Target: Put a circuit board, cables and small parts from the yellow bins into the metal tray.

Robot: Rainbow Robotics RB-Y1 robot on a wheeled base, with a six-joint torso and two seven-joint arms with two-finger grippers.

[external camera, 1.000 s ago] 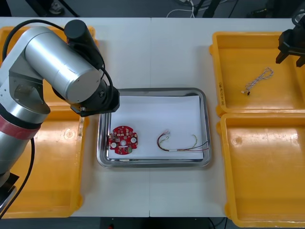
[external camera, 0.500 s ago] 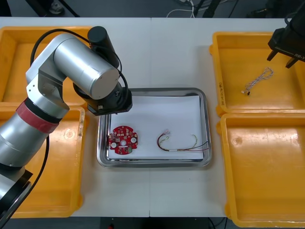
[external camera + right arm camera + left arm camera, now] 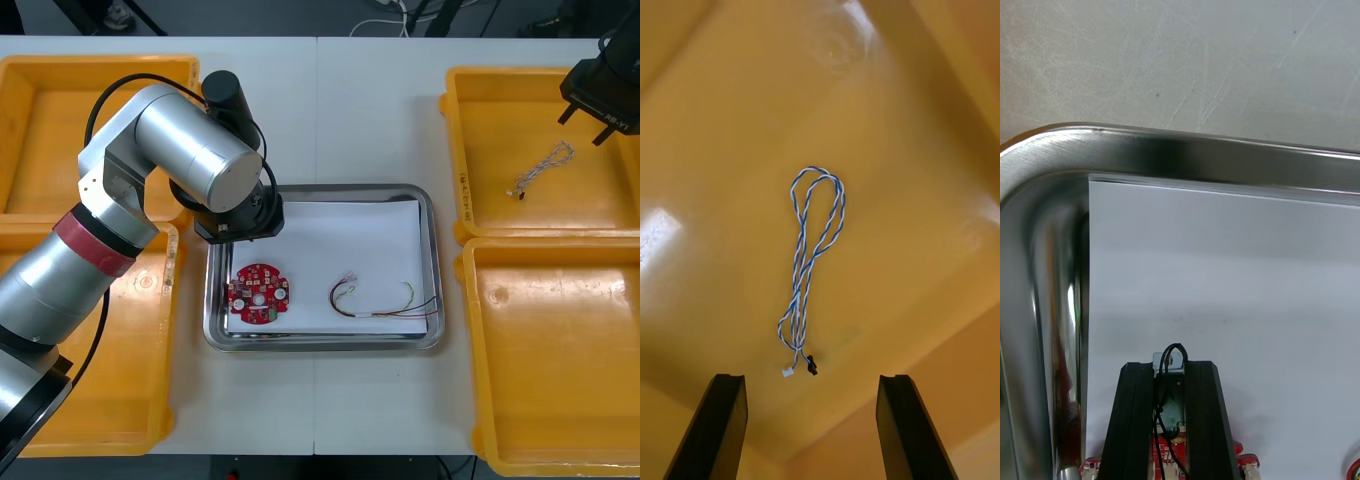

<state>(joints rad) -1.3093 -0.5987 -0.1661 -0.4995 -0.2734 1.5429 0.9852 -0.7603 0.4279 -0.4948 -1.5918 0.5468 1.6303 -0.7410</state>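
Light table (image 3: 350,110) bears yellow bins (image 3: 545,350), metal tray (image 3: 437,270).

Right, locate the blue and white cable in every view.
Front view: blue and white cable in the far right yellow bin, near the right pincer.
Right wrist view: on that bin's floor, ahead of the open pincer.
Left wrist view: left pincer, shut on a small metal part with black wires, faces the metal tray instead.
Shared landmark: the bin.

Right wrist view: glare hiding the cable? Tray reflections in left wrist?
Right wrist view: glare patches on the yellow bin, none on the blue and white cable beyond the open right gripper. Left wrist view: dark reflections along the tray rim; the left gripper over it grips a small metal part with black wires, glare-free.
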